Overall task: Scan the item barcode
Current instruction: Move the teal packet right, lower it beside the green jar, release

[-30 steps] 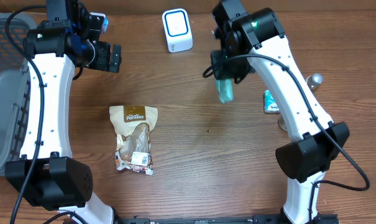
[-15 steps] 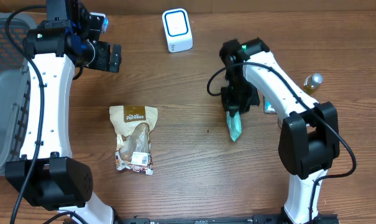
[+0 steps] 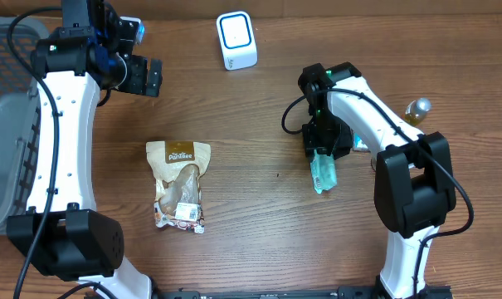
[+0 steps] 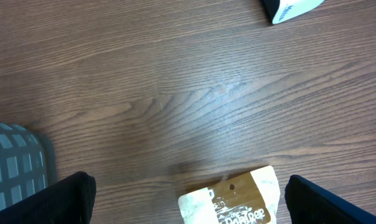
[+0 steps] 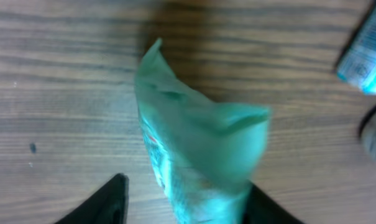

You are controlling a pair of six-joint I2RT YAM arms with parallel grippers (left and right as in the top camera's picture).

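**Tabletop [image 3: 259, 249] contents, L to R; all positions given rel. to scanner [image 3: 236, 40]**

1. Basket [image 3: 0, 124]: grey mesh, far left of scanner, at tabletop edge.
2. Left claw [image 3: 143, 76]: left of scanner and slightly below it, over bare wood. Jaws spread wide, nothing between them. In the wrist view both fingers [image 4: 57, 202] sit in the bottom corners, w/ the pouch's top edge showing between them.
3. Pouch [image 3: 180, 184]: brown/cream snack bag, flat on the wood, below-left of scanner. White label on the end farthest from scanner.
4. Scanner: white box w/ blue ring on its face, top centre.
5. Right claw [image 3: 321, 145]: below-right of scanner, low over the wood. Jaws partly apart, not clamped. In the wrist view one finger [image 5: 100, 202] stands clear of the packet w/ wood showing in the gap. Other finger is close beside it; contact can't tell.
6. Teal packet [image 3: 323, 170]: on tabletop below-right of scanner, near end between the claw's fingers, rest pointing away from scanner.
7. Second teal/white item [image 3: 360, 137]: right of packet, mostly hidden behind right arm.
8. Small item w/ round silver top [image 3: 418, 107]: far right of scanner; kind can't tell.
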